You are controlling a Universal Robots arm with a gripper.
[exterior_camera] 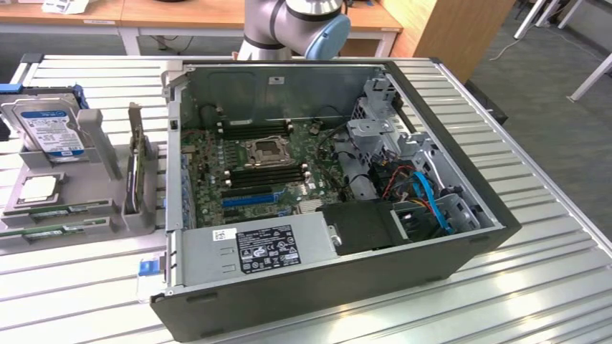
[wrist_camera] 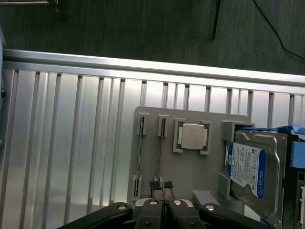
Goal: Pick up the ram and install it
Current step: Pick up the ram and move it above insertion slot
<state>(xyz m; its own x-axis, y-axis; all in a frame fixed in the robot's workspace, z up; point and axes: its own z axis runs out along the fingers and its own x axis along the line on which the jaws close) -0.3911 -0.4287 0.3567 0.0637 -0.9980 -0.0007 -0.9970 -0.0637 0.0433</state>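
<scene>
My gripper (wrist_camera: pixel 161 184) has its fingers pressed together with nothing between them. It hangs above the ram (wrist_camera: pixel 161 148), which stands on edge in the slots of the grey holder (wrist_camera: pixel 190 167). A second stick (wrist_camera: pixel 139 152) stands just beside it, and the CPU (wrist_camera: pixel 193 137) and the drive (wrist_camera: pixel 251 174) lie farther along the holder, which rests on the ribbed table (wrist_camera: pixel 71 143).

As I judge it, a good pick means parting my fingers first and straddling the ram's thin edge near mid-length. I should stay square to the ram, clear of the second stick, and lift straight so it does not bind in its slots.
</scene>
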